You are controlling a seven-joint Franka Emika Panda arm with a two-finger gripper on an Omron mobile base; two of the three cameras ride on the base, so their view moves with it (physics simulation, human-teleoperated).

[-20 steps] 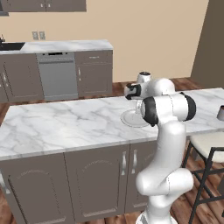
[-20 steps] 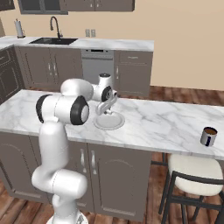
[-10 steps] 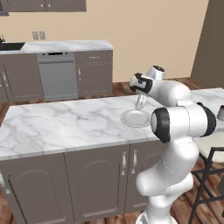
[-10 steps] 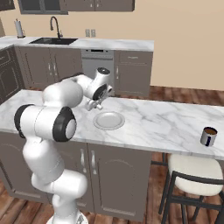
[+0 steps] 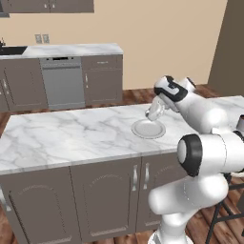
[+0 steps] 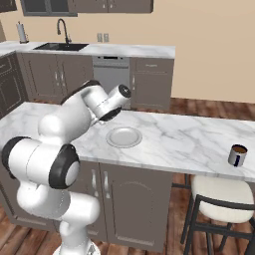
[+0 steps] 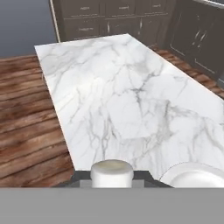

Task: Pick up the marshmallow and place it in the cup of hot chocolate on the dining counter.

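Note:
The marshmallow [image 7: 111, 173], a small white soft-edged block, sits between my dark fingertips [image 7: 81, 178] at the bottom of the hand view. My gripper [image 5: 152, 116] is shut on it and hovers well above the dining counter [image 5: 71, 133], on my side of the round grey plate [image 5: 148, 129]. In the right base view the hand is mostly behind my own arm, left of the plate [image 6: 124, 137]. The cup of hot chocolate [image 6: 237, 155], a small grey mug with brown liquid, stands near the counter's right end, far from the gripper, and shows as cup [image 5: 240, 122] at the frame edge.
A stool [image 6: 221, 199] with a pale seat stands in front of the island below the cup. Behind the island runs a wall counter with a dishwasher [image 5: 63, 85] and a sink [image 6: 60, 46]. Wooden floor [image 7: 26, 113] borders the marble top [image 7: 127, 100].
My arm has swung its elbow wide to the right in the left base view. The hand has risen a little and pulled back from the plate toward my arm, holding the marshmallow throughout.

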